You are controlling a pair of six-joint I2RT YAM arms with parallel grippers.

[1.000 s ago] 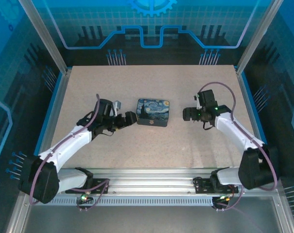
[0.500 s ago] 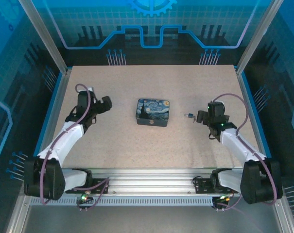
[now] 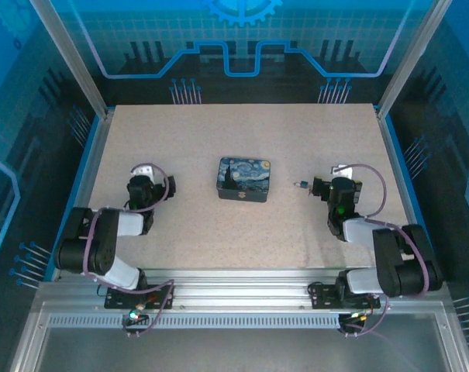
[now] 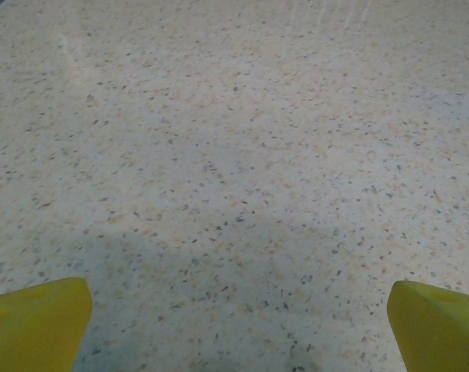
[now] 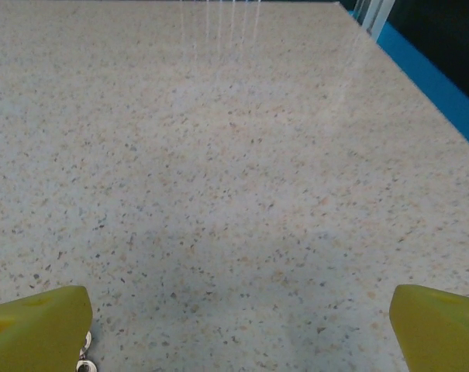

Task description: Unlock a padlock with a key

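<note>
The painted tin [image 3: 244, 178] sits closed at mid-table [image 3: 218, 232]. The small blue padlock, with the key at its right end, lies flat on the table to the right of the tin, apart from it and unheld. Just right of the key is the right gripper [image 5: 238, 329], its yellow fingers spread wide over bare tabletop. The left gripper [image 4: 238, 329], well left of the tin, is likewise wide apart over bare tabletop.

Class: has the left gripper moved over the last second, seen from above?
Yes. The left gripper has drawn back leftward, well away from the painted tin.
</note>
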